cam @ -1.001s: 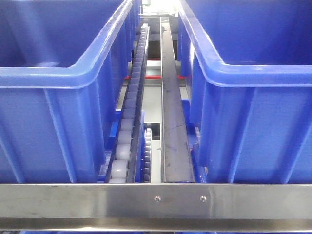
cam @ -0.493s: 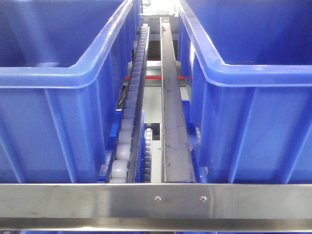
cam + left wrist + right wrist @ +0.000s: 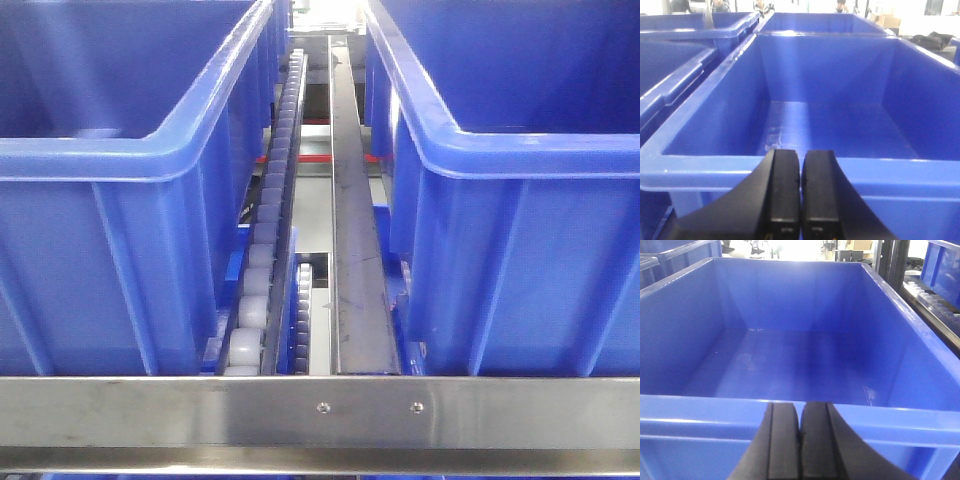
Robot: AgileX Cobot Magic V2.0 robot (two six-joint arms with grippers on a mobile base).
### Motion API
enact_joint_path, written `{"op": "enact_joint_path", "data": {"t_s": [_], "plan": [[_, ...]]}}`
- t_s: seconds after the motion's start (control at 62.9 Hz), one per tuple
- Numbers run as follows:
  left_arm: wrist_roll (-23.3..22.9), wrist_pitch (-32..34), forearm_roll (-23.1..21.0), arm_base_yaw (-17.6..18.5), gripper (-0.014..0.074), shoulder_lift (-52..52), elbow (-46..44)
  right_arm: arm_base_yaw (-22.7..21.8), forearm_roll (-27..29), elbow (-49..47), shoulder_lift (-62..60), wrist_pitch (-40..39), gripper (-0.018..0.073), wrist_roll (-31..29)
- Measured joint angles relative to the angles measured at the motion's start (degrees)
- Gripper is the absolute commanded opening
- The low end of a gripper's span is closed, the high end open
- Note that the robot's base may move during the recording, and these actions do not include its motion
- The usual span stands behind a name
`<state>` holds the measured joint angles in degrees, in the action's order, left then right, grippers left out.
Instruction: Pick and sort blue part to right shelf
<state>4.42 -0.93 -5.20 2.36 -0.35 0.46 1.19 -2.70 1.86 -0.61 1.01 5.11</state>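
The blue part is out of view in every frame. The right shelf fills the front view: a steel front bar (image 3: 320, 410), a lane of white rollers (image 3: 262, 270) and a grey metal rail (image 3: 355, 240) run between two large blue bins (image 3: 110, 220) (image 3: 520, 230). My left gripper (image 3: 800, 165) is shut with nothing in it, hanging just before the near rim of an empty blue bin (image 3: 840, 125). In the right wrist view my right gripper (image 3: 800, 415) is also shut and empty, in front of another empty blue bin (image 3: 790, 360).
More blue bins (image 3: 675, 75) stand to the left in the left wrist view. A roller lane and dark frame posts (image 3: 935, 305) lie right of the bin in the right wrist view. People and boxes show faintly far behind.
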Motion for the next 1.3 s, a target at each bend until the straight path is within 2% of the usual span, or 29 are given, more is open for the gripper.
{"op": "enact_joint_path", "data": {"t_s": [1.303], "plan": [[0.0, 0.0, 0.0, 0.0, 0.0124, 0.0, 0.0, 0.0, 0.0, 0.0, 0.0, 0.0, 0.0066, 0.0]]}}
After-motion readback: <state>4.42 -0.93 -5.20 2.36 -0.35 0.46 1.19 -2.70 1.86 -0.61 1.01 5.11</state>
